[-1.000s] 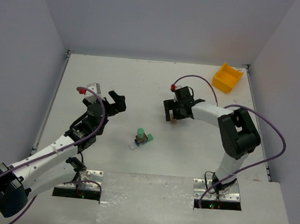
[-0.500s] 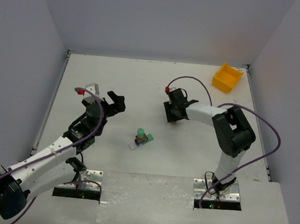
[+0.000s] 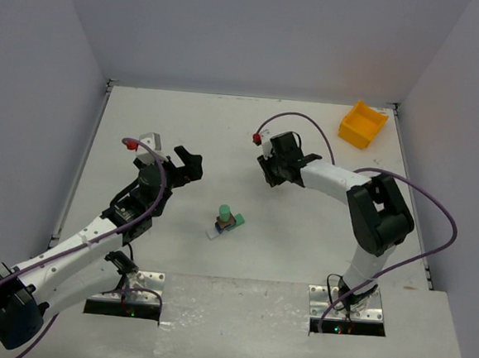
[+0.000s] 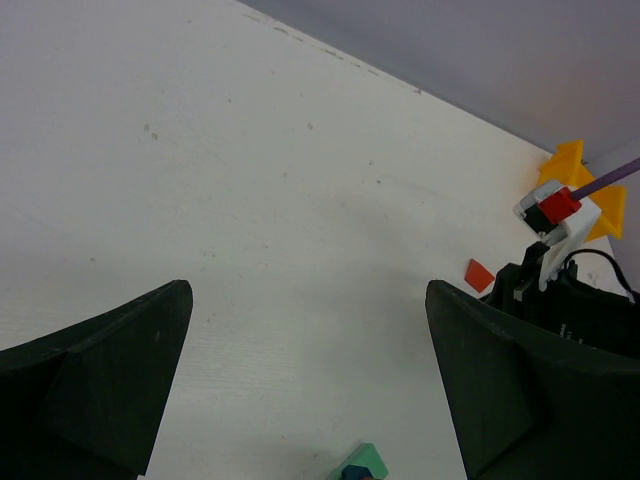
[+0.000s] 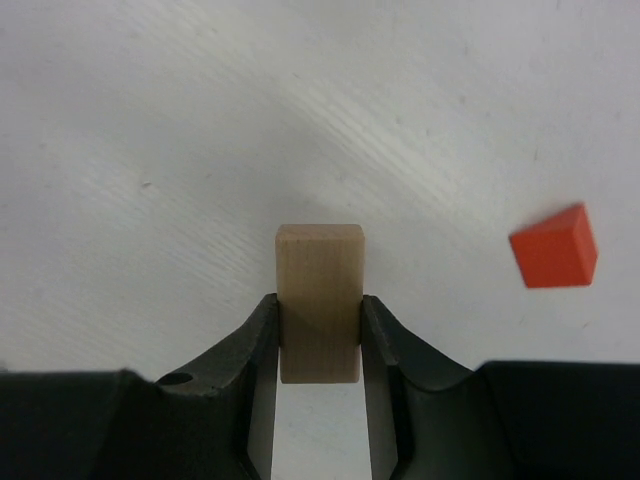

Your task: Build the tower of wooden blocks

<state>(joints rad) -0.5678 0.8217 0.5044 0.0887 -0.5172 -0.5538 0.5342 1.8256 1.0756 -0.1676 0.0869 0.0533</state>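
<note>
The wood block tower (image 3: 224, 221) stands mid-table: a white base, teal and blue blocks, and a green piece on top. Its teal block (image 4: 362, 463) shows at the bottom edge of the left wrist view. My right gripper (image 5: 319, 306) is shut on a tan block (image 5: 319, 270), which stands upright between the fingertips. In the top view that gripper (image 3: 271, 171) points down, right of and behind the tower. A red block (image 5: 554, 246) lies on the table just to its right. My left gripper (image 3: 187, 165) hangs open and empty, left of the tower.
A yellow bin (image 3: 363, 125) sits in the far right corner, also seen past the right arm in the left wrist view (image 4: 575, 175). White walls close the table on three sides. Purple cables loop over both arms.
My right gripper has shut on the tan block and shifted a little left and toward the back. The left arm and the tower have not moved.
</note>
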